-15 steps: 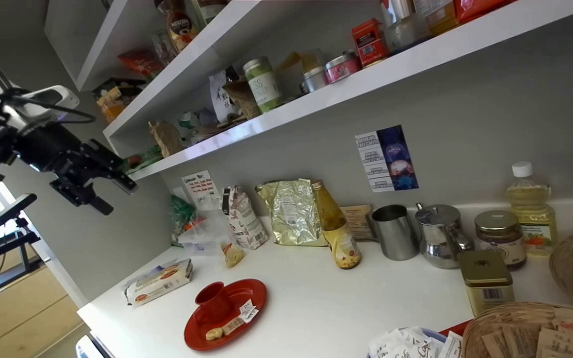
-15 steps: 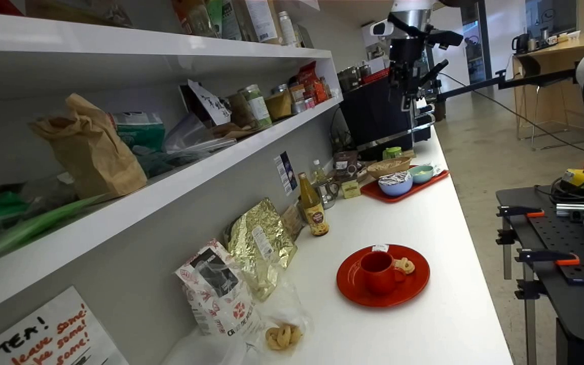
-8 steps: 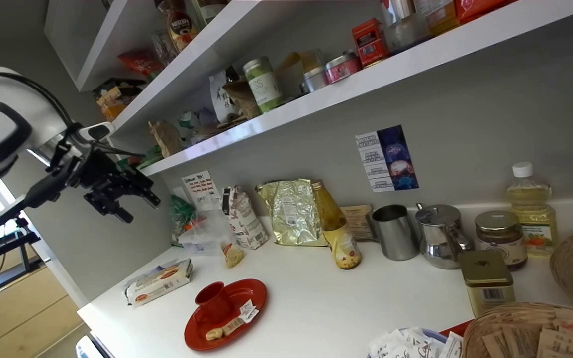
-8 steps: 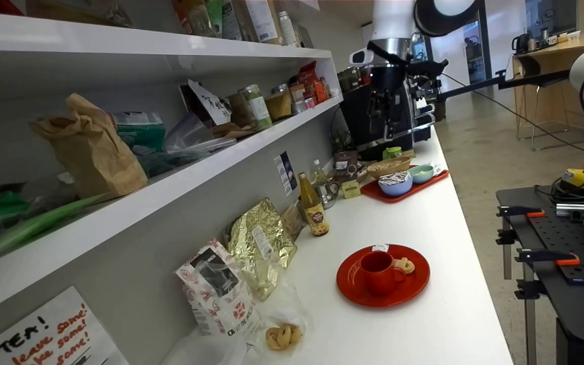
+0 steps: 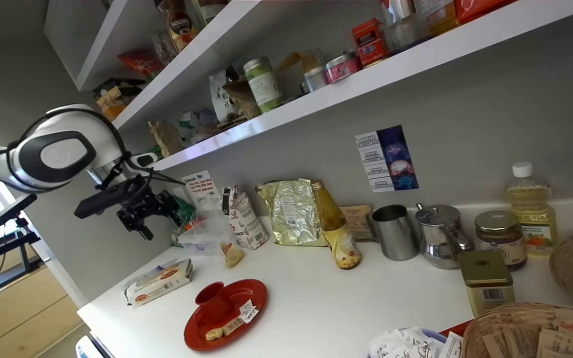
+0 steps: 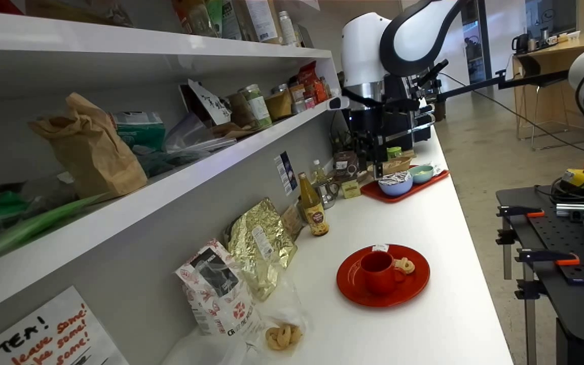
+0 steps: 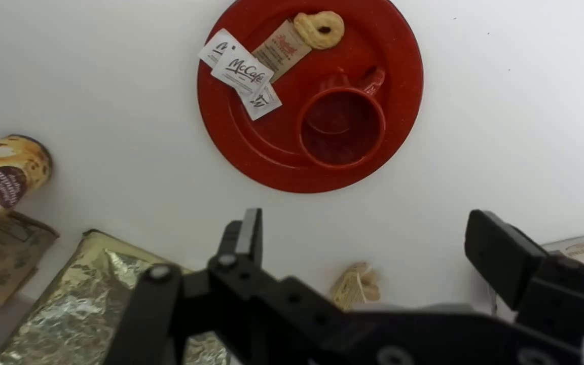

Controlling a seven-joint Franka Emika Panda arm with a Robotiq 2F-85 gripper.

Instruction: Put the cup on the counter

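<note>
The red cup [image 5: 213, 301] stands upright on the red oval plate [image 5: 256, 293], which lies on the white counter [image 5: 326, 303]. The cup [image 6: 378, 279] and plate [image 6: 414, 284] also show in another exterior view on the counter [image 6: 444, 314]. In the wrist view I look down into the cup [image 7: 341, 129]; its handle points up and right. My gripper [image 7: 365, 212] is open and empty, with the jaws wide apart. The gripper [image 5: 162, 229] is well above the counter, up from the cup and off to its left in an exterior view.
Sugar packets [image 7: 244, 71] and a ring biscuit [image 7: 320, 30] share the plate. A gold foil bag [image 6: 259, 243], a bottle [image 6: 314, 205] and a paper bag [image 6: 218, 294] stand along the wall. A white shelf [image 5: 286, 112] overhangs the counter. A red tray [image 6: 403, 196] holds bowls.
The arm has swung in over the counter and come lower, moving right and down in an exterior view. The cup and plate have not moved.
</note>
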